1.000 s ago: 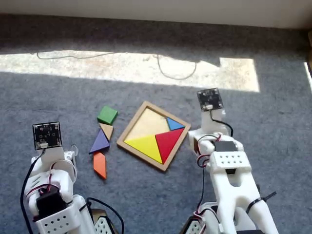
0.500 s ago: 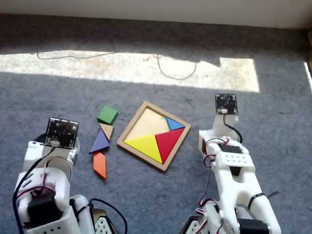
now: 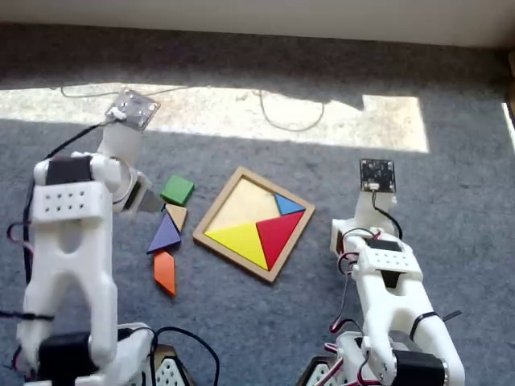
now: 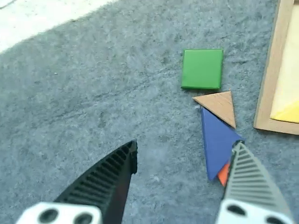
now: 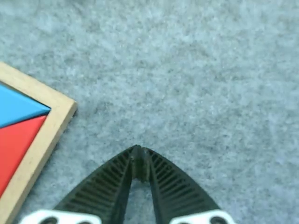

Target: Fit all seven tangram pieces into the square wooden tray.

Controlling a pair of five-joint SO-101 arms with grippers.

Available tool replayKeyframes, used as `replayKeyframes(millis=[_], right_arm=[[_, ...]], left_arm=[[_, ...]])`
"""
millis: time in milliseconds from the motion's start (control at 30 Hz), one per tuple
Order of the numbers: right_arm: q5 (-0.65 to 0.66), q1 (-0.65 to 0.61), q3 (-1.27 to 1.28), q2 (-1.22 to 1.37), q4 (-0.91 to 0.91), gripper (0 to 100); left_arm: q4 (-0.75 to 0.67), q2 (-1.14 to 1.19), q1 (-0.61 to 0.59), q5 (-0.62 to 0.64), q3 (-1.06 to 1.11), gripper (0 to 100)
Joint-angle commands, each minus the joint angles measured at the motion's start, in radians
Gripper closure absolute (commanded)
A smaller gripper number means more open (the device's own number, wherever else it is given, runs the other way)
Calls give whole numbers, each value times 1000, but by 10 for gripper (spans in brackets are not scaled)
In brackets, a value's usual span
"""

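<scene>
**Q:** High view: what is noted?

**A:** Three pieces are seated in the tray (image 3: pixel 216 200): yellow triangle (image 3: pixel 240 240), red triangle (image 3: pixel 278 233) and blue triangle (image 3: pixel 287 204). Its upper-left part is left bare. Four pieces are laid in a row on the carpet (image 3: pixel 418 193) near the tray's left side: green square (image 3: pixel 177 190), tan triangle (image 3: pixel 176 215), purple triangle (image 3: pixel 165 235) and orange piece (image 3: pixel 164 272). Within the last second the left arm (image 3: pixel 68 217) has been raised and swung out over that row. The right arm (image 3: pixel 386 273) has been drawn back from the tray's right corner.

**Q:** Left wrist view?

**A:** The left gripper (image 4: pixel 186 145) is held wide apart above the carpet, with nothing between its fingers. The green square and tan triangle are seen ahead of it. The purple triangle lies by one fingertip, and the orange piece is partly hidden behind that fingertip.

**Q:** Right wrist view?

**A:** The right gripper (image 5: pixel 141 150) is closed on nothing, tips together, over bare carpet beside the tray corner.

**Q:** What is concluded?

**A:** The work is judged to have been passed to the left arm. A pick from the loose row is expected next, though which piece cannot be told. Four of the seven remain to be fitted
</scene>
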Motion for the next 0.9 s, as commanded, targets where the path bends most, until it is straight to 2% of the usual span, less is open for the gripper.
replayKeyframes(millis=[0, 333, 567, 867], right_arm=[[-11, 10, -12, -7, -25, 991], [-6, 8, -12, -7, -25, 991], [-6, 8, -12, -7, -25, 991], [-5, 8, -12, -7, -25, 991]], left_arm=[[25, 217, 58, -9, -205, 691], [132, 642, 107, -9, -618, 694], [132, 831, 117, -9, -713, 695], [130, 957, 127, -3, -779, 704]])
